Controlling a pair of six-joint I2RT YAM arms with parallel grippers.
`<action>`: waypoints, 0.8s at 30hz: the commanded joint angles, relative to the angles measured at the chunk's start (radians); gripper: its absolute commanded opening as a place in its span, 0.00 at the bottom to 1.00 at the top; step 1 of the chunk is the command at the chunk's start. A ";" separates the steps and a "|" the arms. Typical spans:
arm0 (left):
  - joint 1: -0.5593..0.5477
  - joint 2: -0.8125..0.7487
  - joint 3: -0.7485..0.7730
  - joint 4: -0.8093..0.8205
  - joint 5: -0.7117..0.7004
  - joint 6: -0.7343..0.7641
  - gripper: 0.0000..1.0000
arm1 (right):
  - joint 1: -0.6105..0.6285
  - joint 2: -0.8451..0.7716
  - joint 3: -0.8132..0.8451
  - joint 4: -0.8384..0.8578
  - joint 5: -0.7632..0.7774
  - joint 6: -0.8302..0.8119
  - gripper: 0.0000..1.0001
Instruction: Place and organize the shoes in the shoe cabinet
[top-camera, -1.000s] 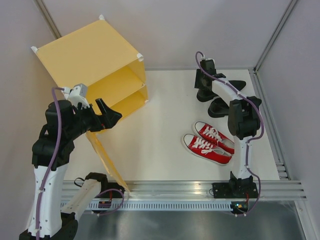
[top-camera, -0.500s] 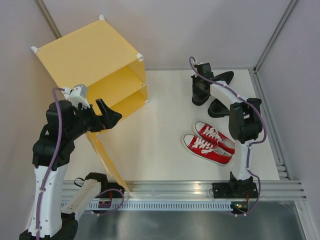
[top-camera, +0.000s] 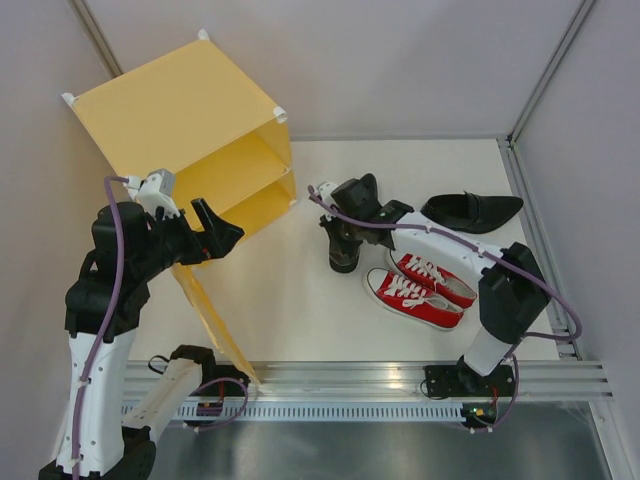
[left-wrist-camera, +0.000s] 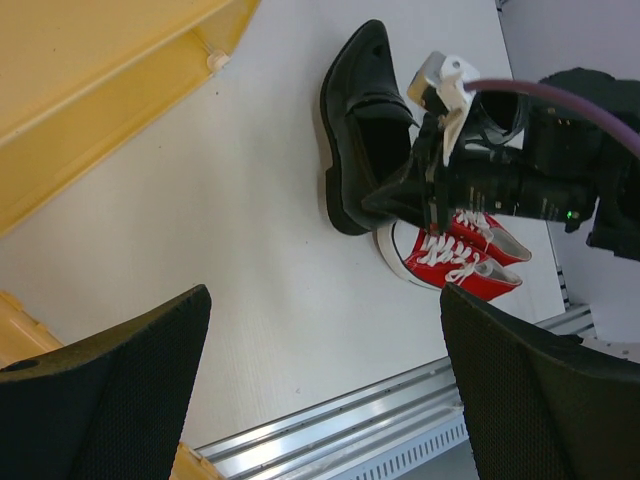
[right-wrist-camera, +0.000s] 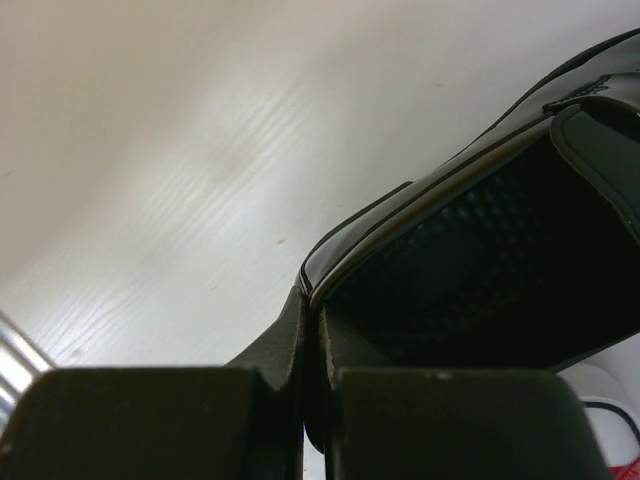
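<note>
The yellow shoe cabinet (top-camera: 170, 110) stands at the back left, open side facing right, inner shelf (top-camera: 245, 180) showing; it also shows in the left wrist view (left-wrist-camera: 90, 90). Its door (top-camera: 207, 308) hangs open toward the front. My right gripper (top-camera: 345, 238) is shut on the heel wall of one black loafer (top-camera: 361, 190), low over the table's middle, also in the left wrist view (left-wrist-camera: 355, 120) and right wrist view (right-wrist-camera: 480, 270). The other loafer (top-camera: 470, 210) lies at the back right. The red sneakers (top-camera: 420, 285) lie side by side. My left gripper (top-camera: 215, 235) is open and empty beside the cabinet.
An aluminium rail (top-camera: 360, 380) runs along the table's near edge. Grey walls close the back and both sides. The open door stands between my left arm and the table's middle.
My right gripper has carried one black loafer from the back right to the left and nearer, to the middle in front of the cabinet. The other loafer stayed behind. The left arm has not moved.
</note>
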 joint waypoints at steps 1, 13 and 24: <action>0.002 -0.011 -0.007 0.020 -0.027 0.024 0.99 | 0.078 -0.119 -0.043 0.059 -0.040 -0.110 0.01; 0.002 -0.016 -0.005 0.021 -0.027 0.014 0.98 | 0.290 -0.052 -0.037 0.067 -0.353 -0.441 0.01; 0.002 -0.020 -0.015 0.021 -0.022 0.008 0.99 | 0.304 0.099 0.057 -0.057 -0.377 -0.587 0.22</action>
